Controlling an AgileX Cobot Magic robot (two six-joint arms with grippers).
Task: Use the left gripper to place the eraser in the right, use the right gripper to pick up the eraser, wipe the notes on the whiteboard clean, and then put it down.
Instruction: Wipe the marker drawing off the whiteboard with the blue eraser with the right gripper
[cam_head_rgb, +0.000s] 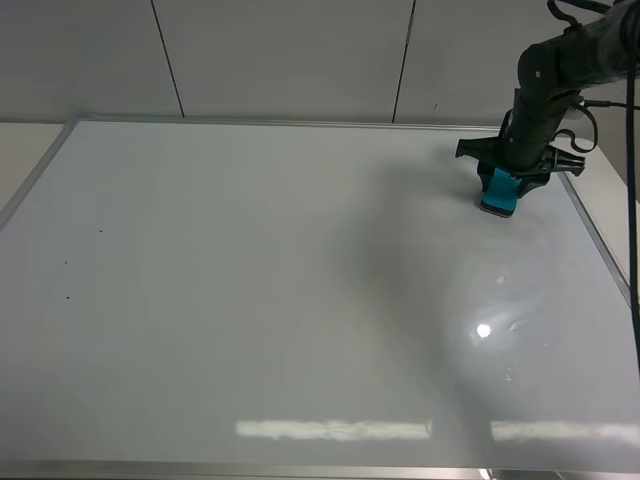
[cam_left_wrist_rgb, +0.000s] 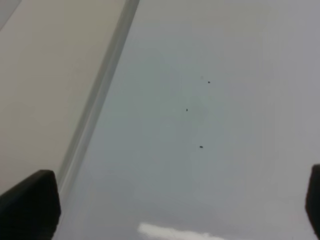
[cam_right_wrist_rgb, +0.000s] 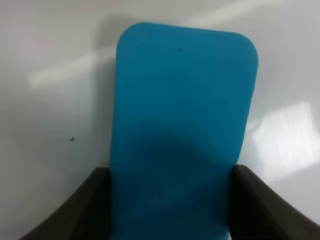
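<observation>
The blue eraser (cam_head_rgb: 499, 192) rests on the whiteboard (cam_head_rgb: 280, 290) at its far right corner. My right gripper (cam_head_rgb: 510, 176) stands over it with its fingers against both sides; in the right wrist view the eraser (cam_right_wrist_rgb: 182, 125) fills the gap between the dark fingertips (cam_right_wrist_rgb: 85, 205). The board around it looks wiped, with one small speck (cam_right_wrist_rgb: 72, 139) beside the eraser. My left gripper (cam_left_wrist_rgb: 175, 205) is not in the high view; its wrist view shows it open and empty, fingertips (cam_left_wrist_rgb: 30, 202) wide apart above the board's left part.
A few tiny dark specks (cam_head_rgb: 67, 264) remain near the board's left edge, also in the left wrist view (cam_left_wrist_rgb: 201, 147). The board's metal frame (cam_head_rgb: 40, 160) runs along the left, and its right rail (cam_head_rgb: 600, 240) passes close to the eraser. A lamp glare (cam_head_rgb: 484, 330) sits right of centre.
</observation>
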